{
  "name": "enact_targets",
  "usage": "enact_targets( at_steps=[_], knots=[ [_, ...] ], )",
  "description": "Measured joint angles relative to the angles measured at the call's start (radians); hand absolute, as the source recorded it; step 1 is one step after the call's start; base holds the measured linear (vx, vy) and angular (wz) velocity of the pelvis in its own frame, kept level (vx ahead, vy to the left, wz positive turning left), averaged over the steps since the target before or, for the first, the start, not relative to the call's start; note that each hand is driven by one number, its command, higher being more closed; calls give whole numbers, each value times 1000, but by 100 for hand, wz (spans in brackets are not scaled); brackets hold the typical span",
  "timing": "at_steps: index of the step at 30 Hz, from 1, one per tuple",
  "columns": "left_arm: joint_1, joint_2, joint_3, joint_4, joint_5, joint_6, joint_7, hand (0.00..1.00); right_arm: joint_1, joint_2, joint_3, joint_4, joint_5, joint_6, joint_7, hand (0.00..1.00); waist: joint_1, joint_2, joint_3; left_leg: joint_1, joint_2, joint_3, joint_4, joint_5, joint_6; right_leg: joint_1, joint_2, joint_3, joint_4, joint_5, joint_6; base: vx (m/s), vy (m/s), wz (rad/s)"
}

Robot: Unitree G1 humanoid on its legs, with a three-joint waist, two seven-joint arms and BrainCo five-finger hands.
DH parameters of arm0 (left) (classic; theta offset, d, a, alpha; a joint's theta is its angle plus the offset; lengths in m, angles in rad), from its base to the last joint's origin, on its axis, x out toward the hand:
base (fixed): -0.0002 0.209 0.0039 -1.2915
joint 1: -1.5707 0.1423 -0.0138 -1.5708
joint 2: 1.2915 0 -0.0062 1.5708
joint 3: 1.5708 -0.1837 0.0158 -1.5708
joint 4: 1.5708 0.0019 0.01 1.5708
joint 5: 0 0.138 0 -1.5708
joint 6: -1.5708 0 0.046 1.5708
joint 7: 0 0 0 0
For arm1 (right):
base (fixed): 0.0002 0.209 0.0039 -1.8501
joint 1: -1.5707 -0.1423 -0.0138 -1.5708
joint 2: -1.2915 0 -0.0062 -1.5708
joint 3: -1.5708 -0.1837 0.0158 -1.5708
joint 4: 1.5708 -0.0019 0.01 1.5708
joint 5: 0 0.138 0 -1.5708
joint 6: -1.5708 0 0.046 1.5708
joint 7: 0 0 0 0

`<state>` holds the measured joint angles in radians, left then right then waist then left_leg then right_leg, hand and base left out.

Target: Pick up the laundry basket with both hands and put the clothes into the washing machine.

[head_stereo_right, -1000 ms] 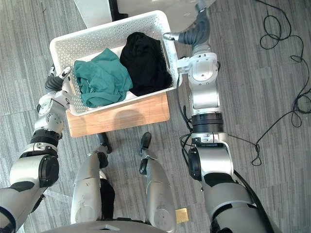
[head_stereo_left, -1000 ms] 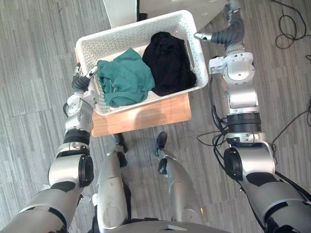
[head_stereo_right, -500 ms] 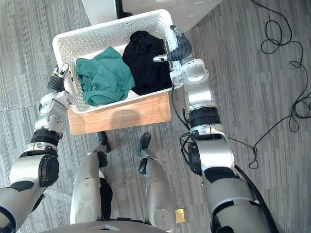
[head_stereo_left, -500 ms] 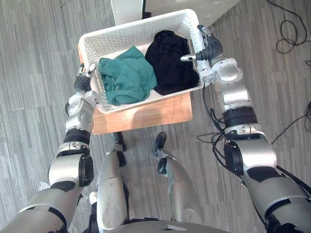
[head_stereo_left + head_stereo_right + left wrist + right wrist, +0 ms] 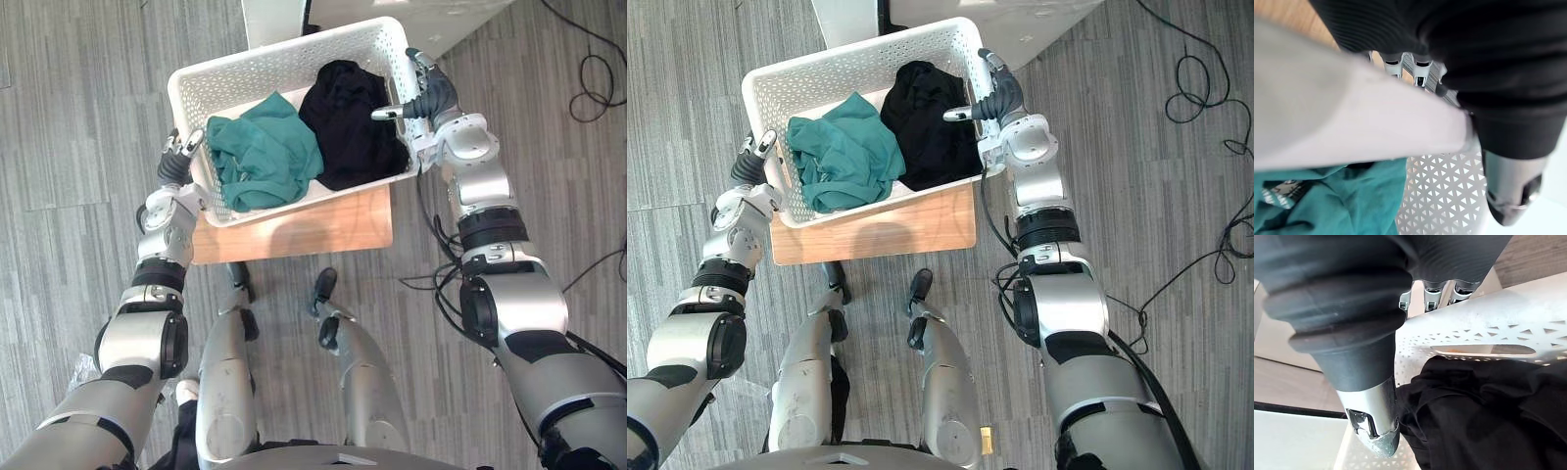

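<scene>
The white perforated plastic laundry basket (image 5: 284, 54), holding a teal garment (image 5: 260, 152) and a black garment (image 5: 348, 122), sits on the small wooden tabletop (image 5: 313, 220), with the left hand (image 5: 176, 162) and the right hand (image 5: 426, 98) straddling its left and right rims, thumbs inside; neither is clenched, so lifting and loading look yet to come.

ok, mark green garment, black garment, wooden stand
green garment (image 5: 263, 152): left eye view, middle of bundle.
black garment (image 5: 348, 122): left eye view, middle of heap.
wooden stand (image 5: 304, 223): left eye view, bare top.
</scene>
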<state>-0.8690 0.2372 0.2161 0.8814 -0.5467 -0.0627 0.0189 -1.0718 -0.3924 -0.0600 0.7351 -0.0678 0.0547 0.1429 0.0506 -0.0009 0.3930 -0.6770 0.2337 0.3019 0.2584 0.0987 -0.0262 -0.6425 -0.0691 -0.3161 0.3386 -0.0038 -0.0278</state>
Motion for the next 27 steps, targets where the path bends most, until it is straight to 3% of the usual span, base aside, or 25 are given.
enact_targets(
  at_steps=[2,6,10,13,19,27],
  knots=[
    [0,-1,1,0,0,0,0,0,7,3,-33,5,39,-4,-7,0,4,0,0,0,1,-1,0,0,0,0,1,0,0,0,0,42,-45,1],
    [0,-13,37,-7,0,0,2,0,49,43,-154,79,127,16,-110,0,10,0,0,-3,1,0,5,-1,0,2,1,-1,-5,0,0,53,-30,0],
    [0,-34,101,-18,-3,-4,25,0,65,119,-291,103,234,17,-263,0,16,0,0,-25,20,1,57,-30,-1,2,10,0,-9,0,0,51,-23,-8],
    [0,-50,108,-46,-20,-4,43,0,49,130,-358,95,274,16,-308,0,28,0,0,-49,35,-1,92,-49,1,-4,20,0,-13,3,1,39,-9,-6],
    [0,-59,134,-48,-30,-11,42,0,16,131,-377,64,271,21,-272,0,29,0,0,-63,37,-2,107,-55,3,-16,20,3,-7,3,1,45,-11,-2],
    [0,-42,107,-43,-17,-8,28,0,4,93,-323,94,161,51,-149,0,27,1,0,-66,31,-7,107,-55,3,-25,12,2,16,-8,1,30,-18,3]
  ],
)
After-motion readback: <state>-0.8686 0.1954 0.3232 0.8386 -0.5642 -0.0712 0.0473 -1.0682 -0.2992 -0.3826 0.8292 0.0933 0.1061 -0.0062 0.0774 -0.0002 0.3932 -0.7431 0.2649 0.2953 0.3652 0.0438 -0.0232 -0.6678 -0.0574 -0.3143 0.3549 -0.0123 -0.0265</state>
